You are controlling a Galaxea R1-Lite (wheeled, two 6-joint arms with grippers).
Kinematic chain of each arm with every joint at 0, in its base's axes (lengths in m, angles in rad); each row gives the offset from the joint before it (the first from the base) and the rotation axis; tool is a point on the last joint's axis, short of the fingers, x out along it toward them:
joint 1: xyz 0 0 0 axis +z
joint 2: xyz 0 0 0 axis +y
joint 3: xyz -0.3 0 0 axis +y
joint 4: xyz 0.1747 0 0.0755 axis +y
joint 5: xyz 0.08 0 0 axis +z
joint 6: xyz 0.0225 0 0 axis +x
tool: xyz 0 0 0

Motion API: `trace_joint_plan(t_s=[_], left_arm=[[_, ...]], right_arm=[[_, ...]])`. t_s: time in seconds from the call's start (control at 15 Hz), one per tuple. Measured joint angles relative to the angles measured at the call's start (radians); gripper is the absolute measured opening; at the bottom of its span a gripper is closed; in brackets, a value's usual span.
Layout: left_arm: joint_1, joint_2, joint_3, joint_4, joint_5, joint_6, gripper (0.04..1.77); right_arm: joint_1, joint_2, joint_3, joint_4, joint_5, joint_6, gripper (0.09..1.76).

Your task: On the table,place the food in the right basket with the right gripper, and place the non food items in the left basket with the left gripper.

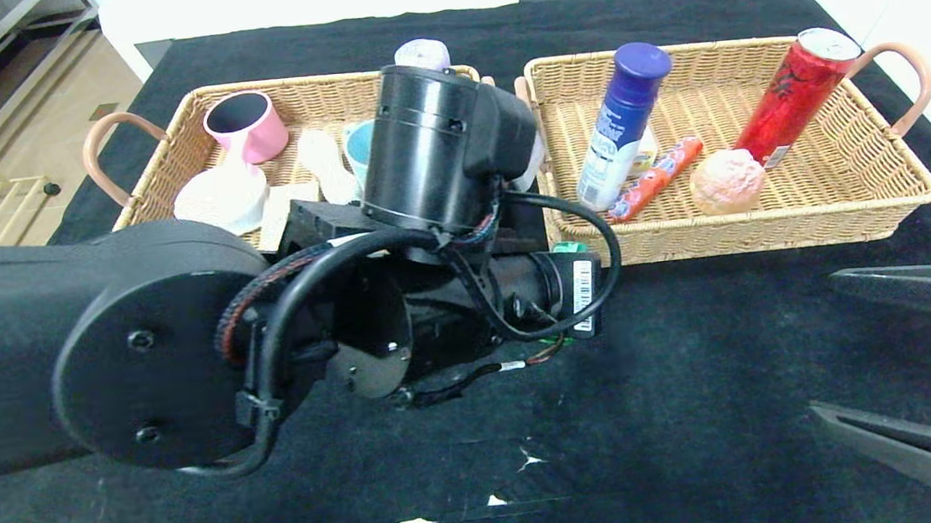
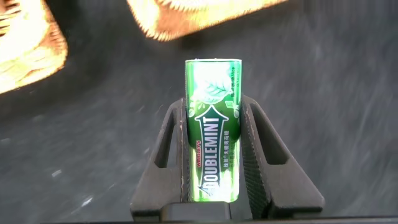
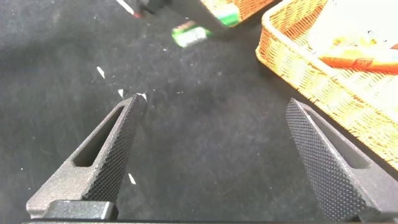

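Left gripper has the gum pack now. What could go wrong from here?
The gum pack is food, but the left gripper holds it, in front of the right basket; dropping it in the left one would missort it. The top end of the pack sticks out past the fingertips, so it might slip or tilt. The left arm also hides that basket in the head view.

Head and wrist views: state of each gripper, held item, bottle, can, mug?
Left gripper: shut on Doublemint gum pack, above the table.
Right gripper: open, empty.
Blue-capped bottle: leaning, capped, right basket.
Red can: leaning on the rim.
Pink mug: tilted, left basket.
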Motion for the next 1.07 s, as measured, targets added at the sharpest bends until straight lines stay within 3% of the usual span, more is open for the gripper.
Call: trace_joint_plan(t_s=[0.53, 1.07], left_arm=[[-0.062, 0.164, -0.151, -0.001, 0.090, -0.019, 0.54], [-0.063, 0.246, -0.180, -0.003, 0.090, -0.029, 0.54]], right_arm=[[0.000, -0.026, 0.003, 0.000, 0.000, 0.000, 1.71], [0.005, -0.025, 0.013, 0.000, 0.000, -0.003, 1.71]])
